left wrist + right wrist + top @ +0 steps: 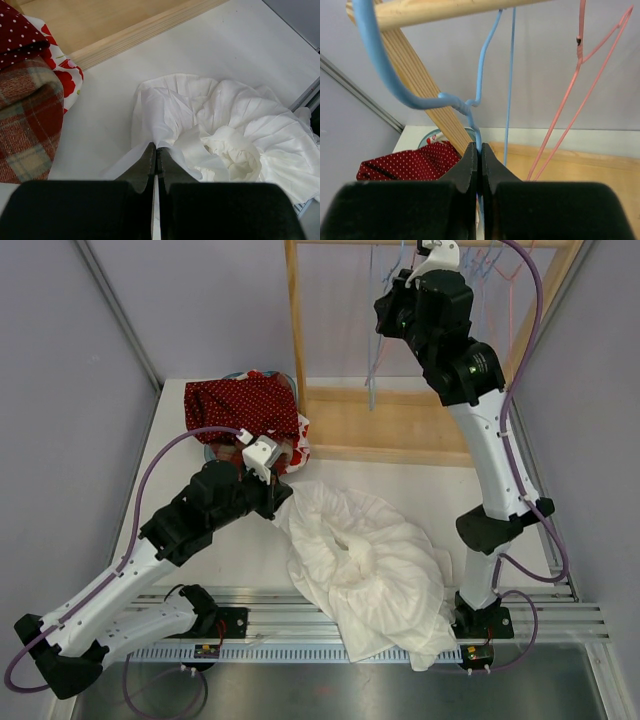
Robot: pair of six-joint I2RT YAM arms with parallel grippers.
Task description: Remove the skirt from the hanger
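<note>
A flat white table (420,480) is boxed in by plain pale lilac-grey wall panels (60,390) on the left, far and right, joined by grey metal corner strips (120,315). A light wooden rack frame (293,330) rises at far right. Silver metal rails (270,602) cross the near edge. The light is soft and even.

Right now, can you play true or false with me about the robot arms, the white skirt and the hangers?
The fluffy white cloth skirt lies on the white table. True.
The left gripper is wide open. False: it is shut on the skirt's edge.
The right gripper pinches the thin blue wire hanger. True.
The thin pink wire hanger lies on the table. False: it hangs beside the blue one.
</note>
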